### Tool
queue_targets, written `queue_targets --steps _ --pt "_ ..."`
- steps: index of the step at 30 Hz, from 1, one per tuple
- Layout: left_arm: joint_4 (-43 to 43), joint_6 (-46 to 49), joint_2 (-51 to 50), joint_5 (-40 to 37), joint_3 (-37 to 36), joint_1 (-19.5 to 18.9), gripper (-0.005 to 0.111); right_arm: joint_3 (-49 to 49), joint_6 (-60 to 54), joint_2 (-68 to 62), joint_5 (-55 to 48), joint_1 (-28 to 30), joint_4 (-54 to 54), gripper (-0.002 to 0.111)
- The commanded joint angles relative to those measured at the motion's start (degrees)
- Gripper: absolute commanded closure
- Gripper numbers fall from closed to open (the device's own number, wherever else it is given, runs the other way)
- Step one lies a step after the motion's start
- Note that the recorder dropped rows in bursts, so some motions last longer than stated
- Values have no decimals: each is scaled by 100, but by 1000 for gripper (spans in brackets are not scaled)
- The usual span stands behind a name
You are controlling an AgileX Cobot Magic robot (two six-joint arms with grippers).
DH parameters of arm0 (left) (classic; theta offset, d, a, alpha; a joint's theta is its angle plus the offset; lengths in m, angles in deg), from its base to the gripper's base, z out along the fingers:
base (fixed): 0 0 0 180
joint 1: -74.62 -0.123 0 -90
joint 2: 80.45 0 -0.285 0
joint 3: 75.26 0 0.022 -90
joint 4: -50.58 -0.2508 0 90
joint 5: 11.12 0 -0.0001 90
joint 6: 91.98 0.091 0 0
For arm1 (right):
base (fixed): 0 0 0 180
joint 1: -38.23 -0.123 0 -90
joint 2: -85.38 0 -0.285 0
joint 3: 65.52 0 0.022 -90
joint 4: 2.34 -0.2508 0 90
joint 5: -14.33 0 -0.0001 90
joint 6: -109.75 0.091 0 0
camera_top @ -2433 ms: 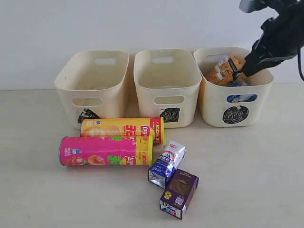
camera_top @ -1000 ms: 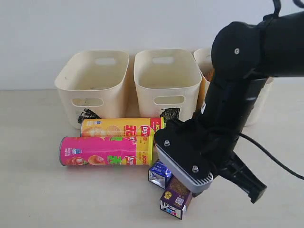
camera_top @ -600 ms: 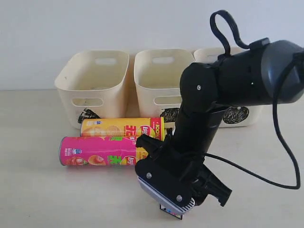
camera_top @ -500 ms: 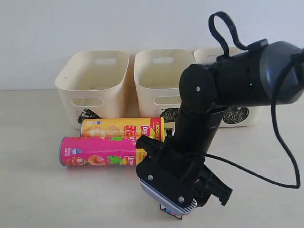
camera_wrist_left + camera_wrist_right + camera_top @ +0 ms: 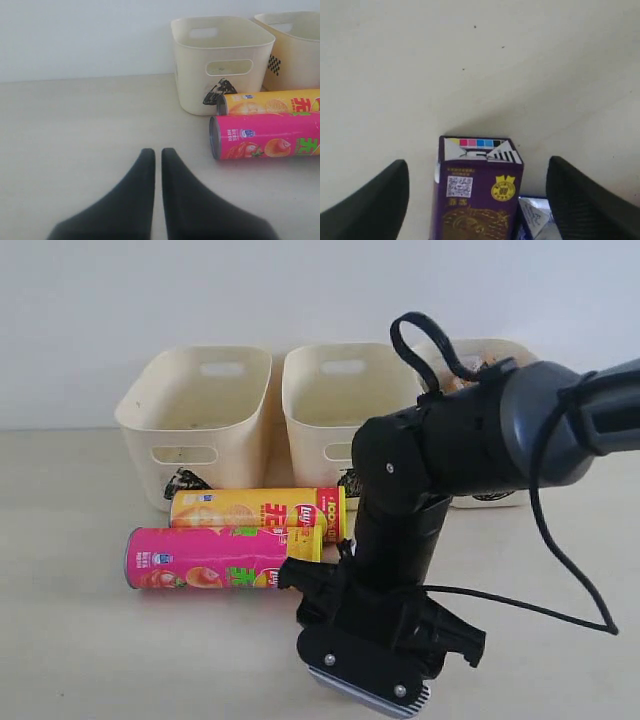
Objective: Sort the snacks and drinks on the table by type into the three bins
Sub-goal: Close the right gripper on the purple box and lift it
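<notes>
My right gripper (image 5: 476, 167) is open, and its two black fingers stand apart on either side of the dark purple drink carton (image 5: 477, 195), which lies on the table (image 5: 470, 65). A corner of the blue-and-white carton (image 5: 535, 220) shows beside it. In the exterior view the right arm (image 5: 420, 490) hides both cartons. The pink chip tube (image 5: 215, 558) and the yellow chip tube (image 5: 255, 508) lie side by side in front of the bins. My left gripper (image 5: 157, 152) is shut and empty over bare table, well away from the pink tube (image 5: 265, 142).
Three cream bins stand in a row at the back: the left one (image 5: 195, 410), the middle one (image 5: 345, 400), and the right one (image 5: 505, 348), mostly hidden behind the arm. A black cable (image 5: 560, 580) loops off the arm to the right.
The right arm has swung from the right bin down over the two cartons and sunk lower toward the front. Its jaws have gone from shut to open. The left gripper has not moved.
</notes>
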Motion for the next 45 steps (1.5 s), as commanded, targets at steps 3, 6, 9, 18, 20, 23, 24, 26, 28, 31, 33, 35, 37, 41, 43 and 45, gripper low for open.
queue_targets --steps 3,6,9,18,20,23,24,26,28,31,33,35,37,41,43,45 --pt "-11 42 22 29 -23 -13 103 -13 -47 -154 89 -33 389 41" --pt "-11 42 22 15 -23 -13 103 -13 -47 -217 89 -33 642 41" --pt "-11 42 22 15 -23 -13 103 -13 -47 -361 103 -33 685 41" --pt "-11 42 22 15 -23 -13 103 -13 -47 -504 607 -33 1107 41" --pt "-11 42 22 15 -23 -13 103 -13 -47 -504 606 -33 1108 41" --pt "-11 42 22 27 -23 -13 103 -13 -47 -504 606 -33 1155 50" --pt "-11 42 22 27 -23 -13 103 -13 -47 -504 606 -33 1155 55" --pt "-11 42 22 27 -23 -13 103 -13 -47 -504 606 -33 1155 64" --pt "-11 42 22 27 -23 -13 103 -13 -47 -504 565 -33 1197 79" --pt "-11 42 22 27 -23 -13 103 -13 -47 -504 517 -33 1197 102" --pt "-11 42 22 27 -23 -13 103 -13 -34 -504 517 -33 1197 108" --pt "-11 42 22 27 -23 -13 103 -13 -34 -504 505 -65 1197 108" --pt "-11 42 22 27 -23 -13 103 -13 -34 -504 471 -94 1197 108" --pt "-11 42 22 27 -23 -13 103 -13 100 -479 167 -123 1254 108" --pt "-11 42 22 15 -23 -13 103 -13 332 -459 54 -123 1267 108" --pt "-11 42 22 15 -23 -13 103 -13 528 -368 27 -123 1278 108"
